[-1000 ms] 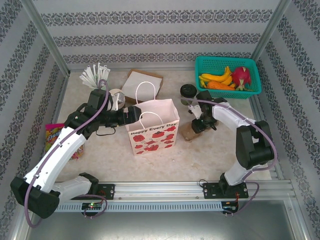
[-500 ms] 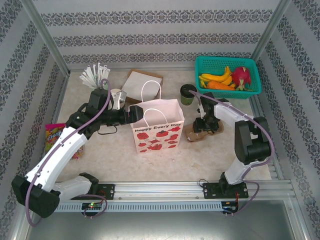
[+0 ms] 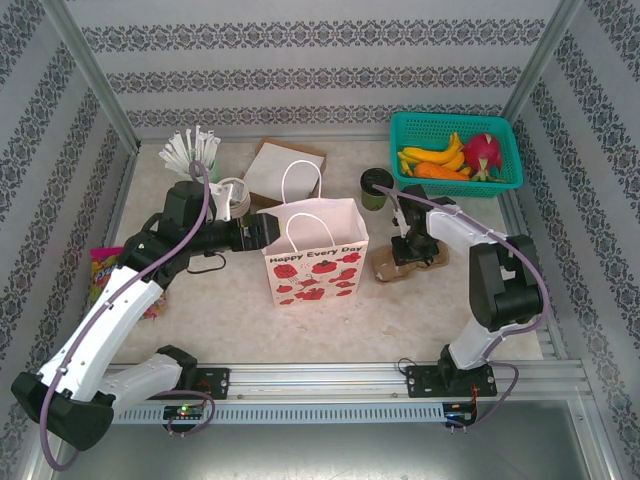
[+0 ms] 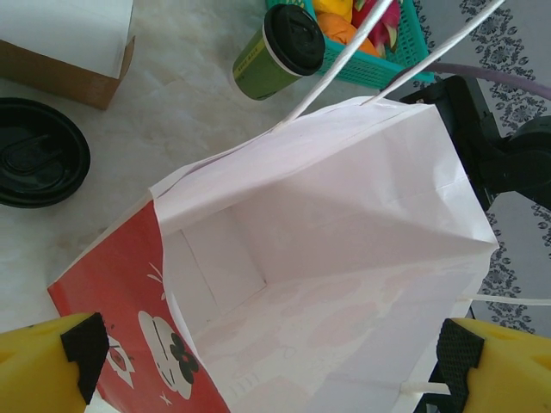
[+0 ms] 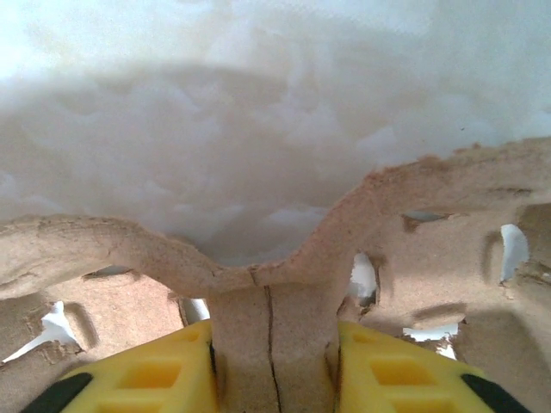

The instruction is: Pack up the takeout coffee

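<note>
takeout coffee (image 3: 377,187) stands upright on the table between the paper bag (image 3: 310,262) and the teal basket (image 3: 455,125), black lid up, long axis vertical, not yet packed. it lies just beyond the right gripper (image 3: 406,250), on the side away from the arm bases, so the right arm is plainly the nearer; the left arm would have to reach across the bag. the right gripper points down at the pulp cup carrier (image 3: 388,268), and its wrist view shows the yellow fingers (image 5: 164,374) pressed to either side of the carrier's central rib, clamped on it. the left gripper (image 3: 257,232) sits at the bag's left top edge, its fingers (image 4: 47,361) spread wide with the bag's open mouth between them and nothing pinched; no cup is inside yet. a second black lid (image 4: 34,151) shows on the table beside the bag, and whether a cup sits beneath it cannot be told. against the picture a second back, the right gripper has straightened from a tilt at the carrier and closed slightly more, the carrier shows a little further right, the bag has slid slightly toward the cup, and the left arm's elbow has drawn back toward its base.
</note>
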Robot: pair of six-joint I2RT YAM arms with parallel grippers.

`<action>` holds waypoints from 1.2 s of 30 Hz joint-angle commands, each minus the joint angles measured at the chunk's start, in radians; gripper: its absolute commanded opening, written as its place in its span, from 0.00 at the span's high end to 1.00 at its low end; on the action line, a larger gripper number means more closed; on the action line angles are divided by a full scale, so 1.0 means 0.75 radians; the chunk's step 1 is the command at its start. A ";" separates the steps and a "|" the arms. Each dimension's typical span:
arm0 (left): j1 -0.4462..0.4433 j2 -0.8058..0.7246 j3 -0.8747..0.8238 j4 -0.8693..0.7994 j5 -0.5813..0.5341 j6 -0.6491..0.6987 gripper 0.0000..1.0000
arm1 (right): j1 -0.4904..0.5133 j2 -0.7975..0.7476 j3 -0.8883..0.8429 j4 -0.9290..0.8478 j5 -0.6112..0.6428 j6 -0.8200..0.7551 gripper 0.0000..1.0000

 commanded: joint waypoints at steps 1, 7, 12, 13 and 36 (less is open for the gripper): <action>-0.001 -0.028 0.060 -0.029 -0.009 0.091 0.00 | 0.011 -0.054 -0.005 -0.032 0.047 0.002 0.70; 0.000 0.025 0.204 -0.112 -0.055 0.319 0.00 | -0.010 -0.190 -0.040 -0.057 0.067 0.034 0.76; -0.004 0.135 0.322 -0.140 -0.050 0.512 0.00 | -0.047 -0.371 -0.053 -0.109 0.066 0.072 0.78; -0.005 0.163 0.354 -0.159 -0.004 0.543 0.00 | -0.059 -0.408 -0.051 -0.124 0.067 0.091 0.79; -0.267 0.195 0.413 -0.160 0.407 0.948 0.41 | -0.112 -0.741 0.606 -0.455 -0.627 0.640 0.84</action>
